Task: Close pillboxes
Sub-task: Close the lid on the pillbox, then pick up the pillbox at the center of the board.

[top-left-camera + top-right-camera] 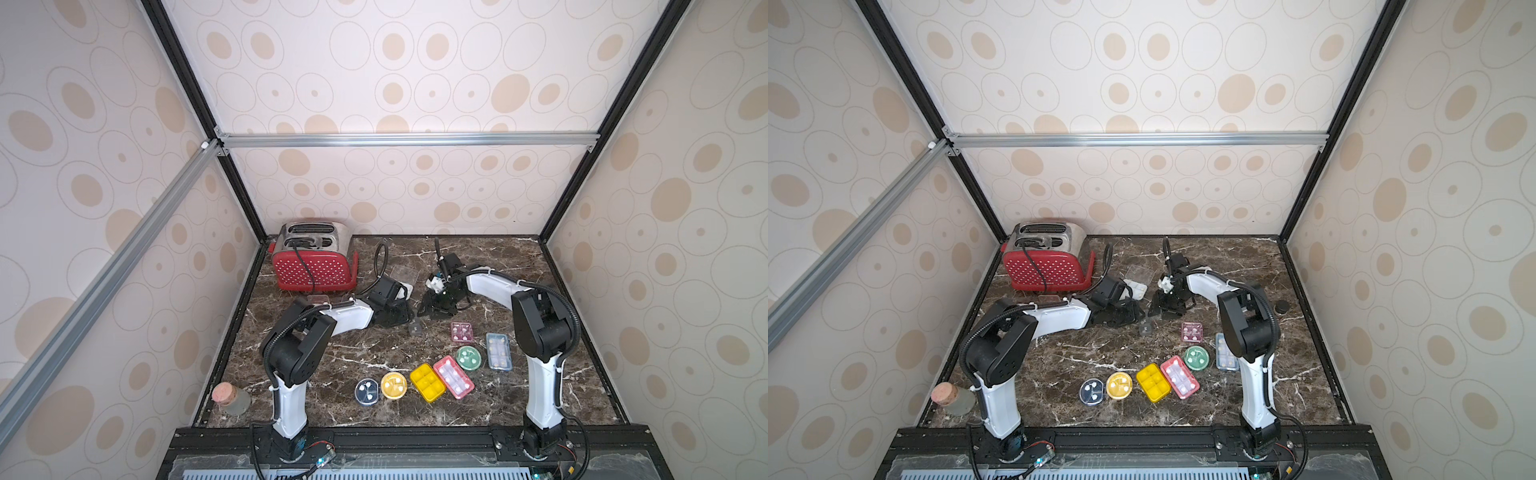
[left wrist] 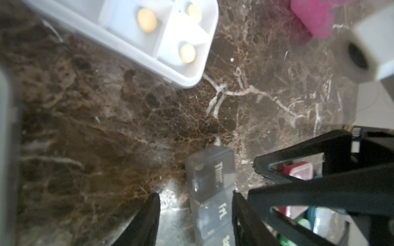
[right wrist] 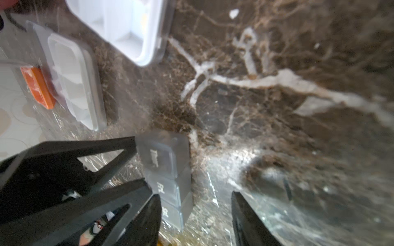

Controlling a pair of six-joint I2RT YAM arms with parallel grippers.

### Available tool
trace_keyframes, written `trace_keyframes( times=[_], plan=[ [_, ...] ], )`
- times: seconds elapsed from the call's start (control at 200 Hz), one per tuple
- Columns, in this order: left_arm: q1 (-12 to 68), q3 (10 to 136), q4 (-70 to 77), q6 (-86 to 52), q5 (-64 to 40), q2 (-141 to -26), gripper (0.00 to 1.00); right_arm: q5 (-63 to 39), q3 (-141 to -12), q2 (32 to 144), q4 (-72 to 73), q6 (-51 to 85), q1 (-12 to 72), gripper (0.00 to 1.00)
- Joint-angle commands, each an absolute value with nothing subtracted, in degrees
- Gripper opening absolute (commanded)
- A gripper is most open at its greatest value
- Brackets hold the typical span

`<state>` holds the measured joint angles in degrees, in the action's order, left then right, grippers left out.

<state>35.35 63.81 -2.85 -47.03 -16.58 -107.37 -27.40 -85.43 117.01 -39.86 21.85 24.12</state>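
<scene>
The smoky clear plastic weekday-strip pillbox [image 2: 210, 176] sits between the fingers of the spread-open left gripper [image 2: 195, 193]; right gripper [image 3: 195, 194] gapes too, nothing pinched.

A glossy, dark brown marble-look worktop [image 1: 316, 357], veined in white, mirrored the light. The toaster [image 1: 330, 270] showed a shiny red dotted shell under a brushed-metal top. The day-strip pillbox [image 2: 210, 176] was smooth, smoky translucent plastic; the white pillbox [image 2: 128, 49] was opaque plastic with a satin finish. Jaws of the left gripper [image 2: 195, 193] looked matt black and finely grained. A glass jar [image 1: 241, 405] carried a rough cork stopper [image 1: 222, 392]; frame rails [image 1: 407, 139] were bare aluminium.
</scene>
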Motion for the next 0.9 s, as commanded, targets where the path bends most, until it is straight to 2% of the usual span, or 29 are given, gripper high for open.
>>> trace_keyframes(
  times=[0.0,0.21,0.296,0.451,0.566,0.646,0.892],
  plan=[
    [35.1,64.9,-5.9,-42.5,-15.5,-101.7,0.66,-21.0,-85.7,112.6,-46.3,18.8,26.1,0.74],
    [35.2,63.7,-12.5,-36.6,-11.9,-93.2,0.83,-8.8,-89.7,112.4,-52.5,19.5,31.9,0.93],
    [35.2,60.6,-11.2,-35.4,-11.9,-89.2,0.81,-3.7,-92.6,113.6,-54.2,20.8,34.8,0.96],
    [35.3,54.1,-6.5,-35.7,-10.2,-81.0,0.83,-1.7,-98.2,118.3,-55.3,22.6,38.1,0.96],
    [35.3,52.6,-10.1,-41.1,-1.3,-76.0,0.79,-0.9,-102.1,121.9,-56.2,24.0,39.6,0.94],
    [35.3,51.0,-11.6,-39.9,1.1,-72.9,0.75,-0.7,-103.8,124.2,-56.7,24.9,40.3,0.91],
    [35.3,48.4,-15.5,-36.0,13.9,-67.6,0.72,1.6,-108.4,129.4,-59.5,27.4,40.5,0.73]
  ],
)
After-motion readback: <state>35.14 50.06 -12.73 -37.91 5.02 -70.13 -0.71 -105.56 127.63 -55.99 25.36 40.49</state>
